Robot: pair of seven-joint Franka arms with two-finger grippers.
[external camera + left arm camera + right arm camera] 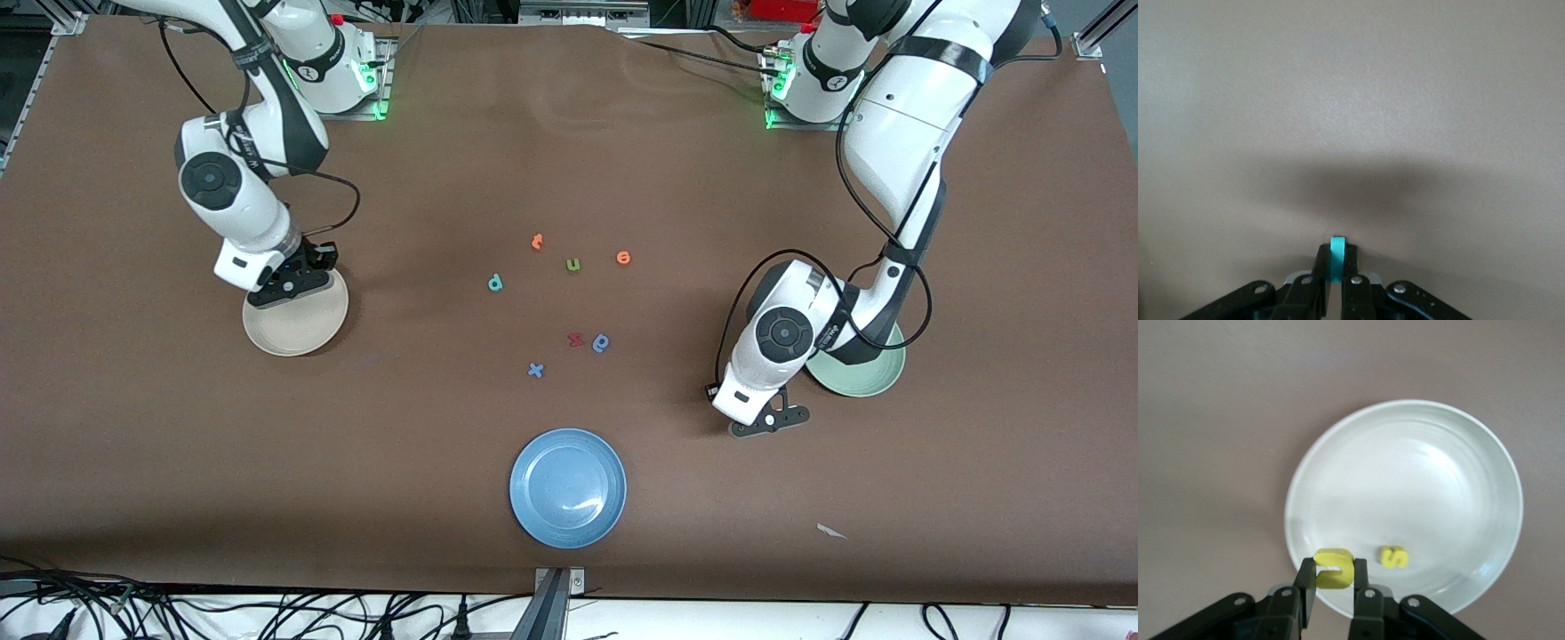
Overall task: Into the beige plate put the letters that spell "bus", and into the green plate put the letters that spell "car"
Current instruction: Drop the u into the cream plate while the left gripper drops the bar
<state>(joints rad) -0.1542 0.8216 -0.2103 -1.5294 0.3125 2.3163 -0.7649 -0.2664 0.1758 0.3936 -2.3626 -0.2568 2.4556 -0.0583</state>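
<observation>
Over one beige plate [1405,487], two yellow letters [1394,557]; seven letters [573,264] scattered mid-table.

A robotics lab: two arms bolted to a brown-covered table [569,133], metal framing [556,596], loose cables [267,613] along the edge
</observation>
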